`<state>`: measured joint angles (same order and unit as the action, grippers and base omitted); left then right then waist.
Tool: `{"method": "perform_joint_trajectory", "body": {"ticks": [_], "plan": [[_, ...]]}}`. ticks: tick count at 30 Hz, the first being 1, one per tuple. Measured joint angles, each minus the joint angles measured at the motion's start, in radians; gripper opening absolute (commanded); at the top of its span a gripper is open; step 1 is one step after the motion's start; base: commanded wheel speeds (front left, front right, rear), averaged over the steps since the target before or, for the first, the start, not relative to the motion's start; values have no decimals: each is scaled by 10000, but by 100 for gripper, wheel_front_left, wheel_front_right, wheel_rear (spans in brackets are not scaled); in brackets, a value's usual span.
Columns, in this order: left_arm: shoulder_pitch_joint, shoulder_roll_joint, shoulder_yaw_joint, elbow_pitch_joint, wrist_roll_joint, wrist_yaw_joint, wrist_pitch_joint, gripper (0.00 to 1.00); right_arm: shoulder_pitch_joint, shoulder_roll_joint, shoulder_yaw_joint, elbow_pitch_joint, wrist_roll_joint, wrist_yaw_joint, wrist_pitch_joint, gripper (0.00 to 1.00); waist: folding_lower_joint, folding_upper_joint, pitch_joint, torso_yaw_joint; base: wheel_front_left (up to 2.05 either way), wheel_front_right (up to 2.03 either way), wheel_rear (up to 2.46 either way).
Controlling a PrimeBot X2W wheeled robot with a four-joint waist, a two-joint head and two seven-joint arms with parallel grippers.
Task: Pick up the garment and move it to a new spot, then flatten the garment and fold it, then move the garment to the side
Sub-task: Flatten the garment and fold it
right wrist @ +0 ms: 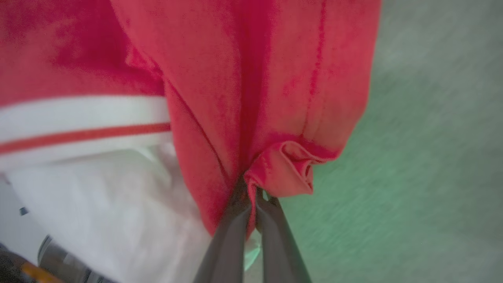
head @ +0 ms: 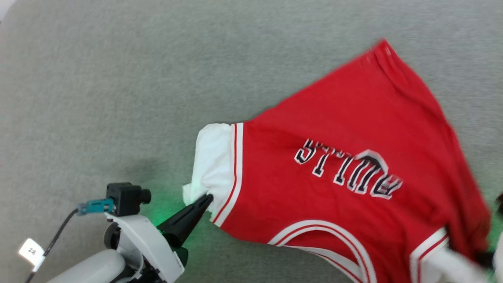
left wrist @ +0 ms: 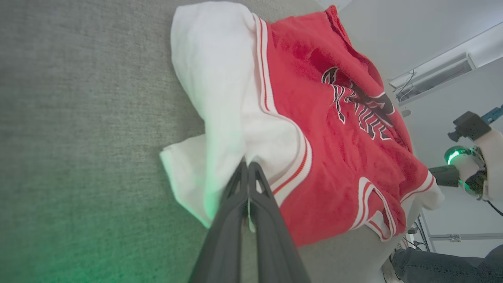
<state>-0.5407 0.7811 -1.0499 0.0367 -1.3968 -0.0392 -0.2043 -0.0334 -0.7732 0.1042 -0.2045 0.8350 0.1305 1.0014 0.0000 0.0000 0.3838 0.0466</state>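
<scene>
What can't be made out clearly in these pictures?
Head view: the shirt is blurred and cut off at its lower right.
Right wrist view: how much cloth the right end effector pinches; bunched folds hide its tips.
Left wrist view: a person's leg, cut off by the corner.

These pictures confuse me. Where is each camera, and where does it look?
Head view: on the head, looking down at the garment; left gripper lower left.
Left wrist view: on that wrist, along shut fingers pinching the white sleeve.
Right wrist view: on that wrist, along right gripper pinching the garment.
Shared: first two show the sleeve pinch.
</scene>
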Motion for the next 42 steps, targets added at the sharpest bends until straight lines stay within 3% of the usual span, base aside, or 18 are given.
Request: {"method": "perform_joint_trajectory", "body": {"ticks": [5, 9, 10, 12, 13, 17, 21, 25, 30, 35, 42], "plan": [[74, 144, 29, -117, -15, 107, 15, 0, 1435, 719, 242, -792, -420, 0, 119, 0, 0, 0, -272, -397, 0, 0, 0], [69, 228, 50, -163, -13, 178, 42, 0, 1676, 1122, 545, -974, -698, 0, 23, 0, 1, 0, -390, -617, 0, 0, 0], [69, 247, 44, -165, -10, 196, 79, 0, 1639, 1220, 497, -968, -876, 0, -176, 16, 0, 0, -408, -660, 0, 0, 0], [65, 261, 42, -167, 2, 219, 104, 0, 1550, 1287, 368, -941, -1143, 0, -391, 88, 0, 0, -440, -719, 0, 0, 0], [64, 261, 40, -173, 10, 228, 105, 0, 1495, 1289, 247, -955, -1170, 0, -443, 100, 0, 0, -455, -738, 0, 0, 0], [65, 268, 35, -219, 42, 249, 100, 0, 1475, 1022, -568, -1388, -1101, 0, -265, 100, 0, 0, -479, -748, 0, 0, 0], [59, 176, -19, -263, 169, 249, 86, 0, 1284, 844, -2013, -2247, -794, 0, -19, 100, 1, 0, -461, -638, 0, 0, 0], [-58, 15, -31, -272, 257, 245, 42, 0, -294, 731, -2777, -2592, -857, 0, -435, 100, 1, 0, -358, -469, 0, 0, 0], [-230, -286, -79, -136, 332, 127, 109, 0, -3044, 863, -1747, -1361, -1716, 0, -1601, 100, 0, 0, -153, -233, 0, 0, 0], [-498, -564, -100, 33, 376, -15, 192, 0, -4931, 1126, -4, 708, -1988, 0, -1607, 100, 0, 0, 78, 98, 0, 0, 0], [-752, -1003, -123, 349, 453, -240, 173, 0, -6480, 872, 1806, 3108, -2380, 2, -1553, 100, 0, 0, 561, 585, 0, 0, 0]]}}
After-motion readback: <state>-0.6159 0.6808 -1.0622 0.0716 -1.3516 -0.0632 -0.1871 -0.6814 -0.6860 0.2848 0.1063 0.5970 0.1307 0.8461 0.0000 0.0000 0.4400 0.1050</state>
